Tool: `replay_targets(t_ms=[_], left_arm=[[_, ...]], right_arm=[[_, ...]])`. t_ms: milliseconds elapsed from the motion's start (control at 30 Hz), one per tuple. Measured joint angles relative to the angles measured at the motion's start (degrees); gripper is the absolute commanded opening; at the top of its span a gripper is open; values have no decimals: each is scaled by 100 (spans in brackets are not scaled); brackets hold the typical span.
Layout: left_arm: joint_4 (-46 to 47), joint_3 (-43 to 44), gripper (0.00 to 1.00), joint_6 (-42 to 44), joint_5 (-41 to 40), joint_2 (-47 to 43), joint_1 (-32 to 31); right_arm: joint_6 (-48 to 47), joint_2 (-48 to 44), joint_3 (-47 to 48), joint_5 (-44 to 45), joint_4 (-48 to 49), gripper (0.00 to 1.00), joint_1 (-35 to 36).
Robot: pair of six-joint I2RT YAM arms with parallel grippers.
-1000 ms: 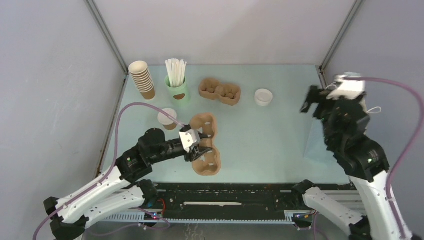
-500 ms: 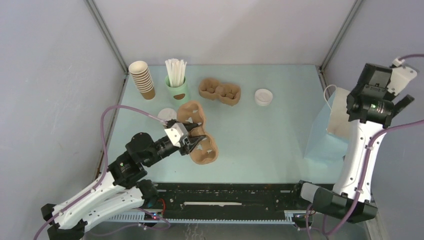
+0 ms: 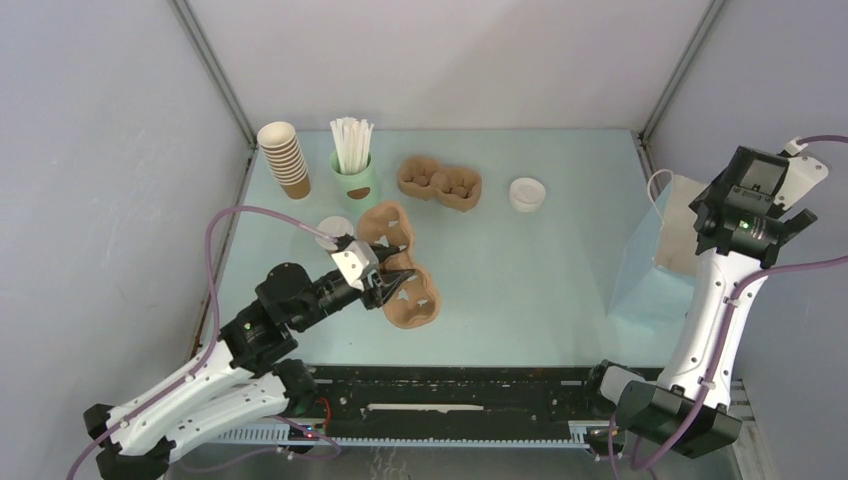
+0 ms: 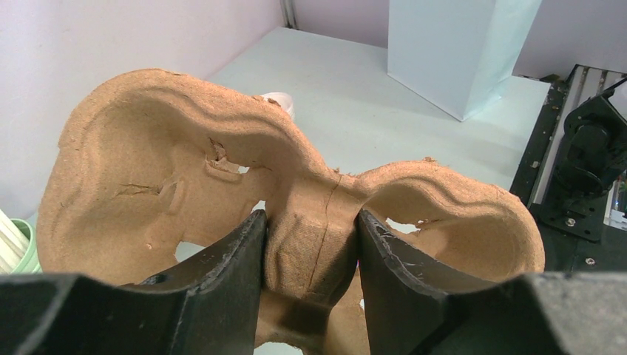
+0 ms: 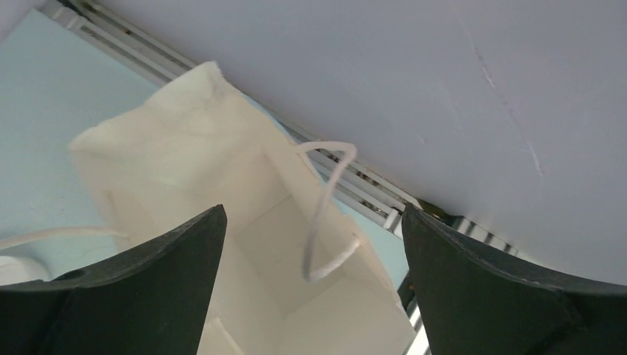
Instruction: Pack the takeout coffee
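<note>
The takeout coffee (image 3: 333, 229), a small brown cup with a white lid, stands on the table just left of my left gripper, partly hidden by it. My left gripper (image 3: 390, 284) is shut on the middle ridge of a brown pulp carrier (image 3: 388, 228), which it holds tilted high above the table. In the left wrist view both fingers (image 4: 240, 255) press the carrier (image 4: 148, 170) ridge. My right gripper (image 3: 752, 226) is open and empty, high above the open white paper bag (image 3: 650, 265). The right wrist view looks down into the bag (image 5: 222, 170).
A second pulp carrier (image 3: 440, 183) lies at the back. A stack of lidless brown cups (image 3: 285, 158) and a mint-green cup of straws (image 3: 353, 176) stand at back left. A loose white lid (image 3: 527, 193) lies at back right. The bag's handles (image 5: 325, 207) stand up.
My left gripper has lifted the carrier and drawn it left and back, beside the coffee. My right arm has swung down and to the right, over the bag.
</note>
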Motion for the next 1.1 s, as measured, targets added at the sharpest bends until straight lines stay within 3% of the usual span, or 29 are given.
replay_targets(t_ms=[133, 200, 433, 467, 567, 600, 733, 867, 1100], left_arm=[[15, 0, 51, -4, 17, -2, 0], [33, 0, 51, -31, 26, 0, 0], [35, 0, 51, -109, 90, 109, 0], [33, 0, 51, -118, 90, 111, 0], [26, 0, 51, -131, 81, 127, 0], [22, 0, 51, -133, 66, 125, 0], [-9, 0, 51, -133, -48, 96, 0], [-96, 13, 50, -133, -273, 94, 0], [-675, 120, 50, -330, -667, -72, 0]], right_arm=[[-57, 11, 0, -103, 186, 99, 254], [-44, 63, 37, 44, 177, 95, 389], [33, 138, -151, 634, 289, 65, 363], [22, 79, -256, 632, 356, 59, 321], [-83, 4, -404, 553, 498, 4, 205], [-129, 11, -409, 498, 564, 0, 201], [-356, -44, -411, 295, 789, 0, 378], [-590, -304, -348, 35, 699, 0, 1088], [-560, -610, 374, -1003, 83, 0, 4118]])
